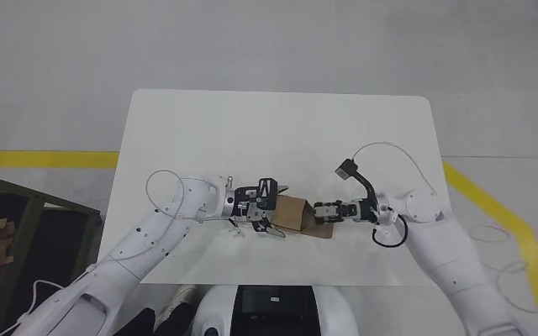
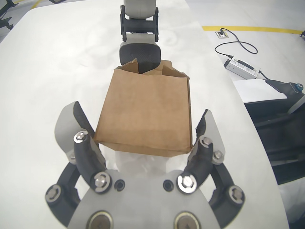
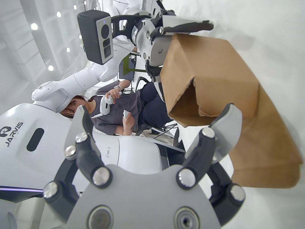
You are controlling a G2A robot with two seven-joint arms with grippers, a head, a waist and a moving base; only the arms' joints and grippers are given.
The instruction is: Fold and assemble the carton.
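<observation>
**Bracing a cardboard carton from both ends**

The brown cardboard carton [image 1: 290, 214] is up in the air near the robot's edge of the white table [image 1: 277, 126], between the two grippers. The left gripper [image 2: 141, 108] is straddling the carton's closed end. Its fingers [image 2: 82, 120] are spread wide and sitting at two opposite sides, with the box between them but not squeezed. At the other end the mouth is standing open, with ragged inner flaps [image 2: 133, 66] showing inside. The right gripper [image 3: 156, 109] is sitting at that mouth with its jaws apart, holding nothing. One finger [image 3: 226, 120] is poking just into the opening, and the other is hanging free in the air. A long flap [image 3: 262, 158] is sticking out above the table, reaching out from the open end beside that finger.
</observation>
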